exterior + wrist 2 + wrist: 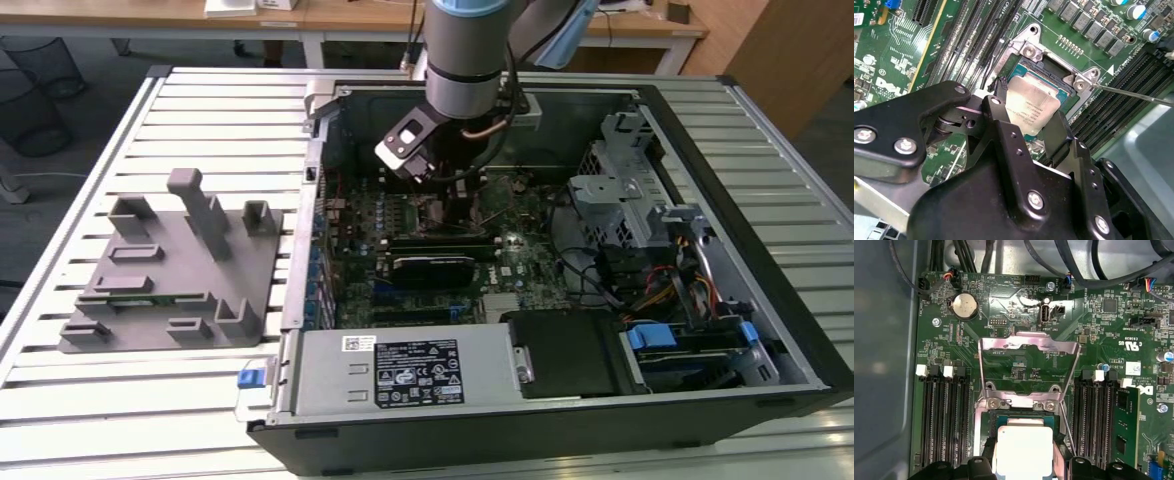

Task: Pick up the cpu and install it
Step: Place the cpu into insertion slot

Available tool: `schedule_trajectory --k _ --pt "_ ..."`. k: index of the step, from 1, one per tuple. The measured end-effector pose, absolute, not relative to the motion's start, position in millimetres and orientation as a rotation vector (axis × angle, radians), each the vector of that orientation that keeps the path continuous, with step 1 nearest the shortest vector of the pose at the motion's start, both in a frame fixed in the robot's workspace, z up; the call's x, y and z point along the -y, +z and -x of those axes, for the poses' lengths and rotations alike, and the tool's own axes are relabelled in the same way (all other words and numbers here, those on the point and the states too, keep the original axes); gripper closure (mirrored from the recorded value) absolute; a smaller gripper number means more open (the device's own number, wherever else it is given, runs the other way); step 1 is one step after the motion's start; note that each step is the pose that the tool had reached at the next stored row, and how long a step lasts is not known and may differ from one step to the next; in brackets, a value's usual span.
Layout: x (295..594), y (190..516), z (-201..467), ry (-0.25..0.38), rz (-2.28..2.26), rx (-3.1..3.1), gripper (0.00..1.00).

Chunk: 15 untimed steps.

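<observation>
Inside the open computer case (787, 330), which rests on the slatted surface (200, 100), my end effector (1026, 127) hangs low over the green circuit board (1004, 305); its two black fingers (999, 125) sit against opposite edges of the cpu (1031, 102), pinching it between them. Both wrist views place the cpu directly over the socket (1051, 67); I cannot tell whether its underside already rests in the recess or hovers just above it. The metal cover plate (1026, 347) is swung open, away from the socket; the thin latch lever (1134, 95) stands free at one side.

Hazards, as I judge them:
- Tilt: the cpu looks slightly off level in the second wrist view; one corner touching down first could bend the socket contacts.
- Offset or rotation: edges not square to the recess would leave the cpu riding on the socket rim; downward force then risks damage.
- Uneven release: one finger dragging on an edge could shift the cpu sideways.
- Clearance: the fingers work near the socket frame and the lever; a sideways move could snag either.
</observation>
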<state>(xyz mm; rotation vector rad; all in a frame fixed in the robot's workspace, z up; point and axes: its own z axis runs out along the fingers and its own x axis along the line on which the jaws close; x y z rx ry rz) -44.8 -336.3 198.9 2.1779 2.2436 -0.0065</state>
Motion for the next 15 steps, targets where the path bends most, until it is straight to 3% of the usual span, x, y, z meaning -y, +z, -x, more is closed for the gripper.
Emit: schedule_trajectory --k 15 --pt "336.0 194.9 44.9 -0.007 -2.172 -2.249 0.47"
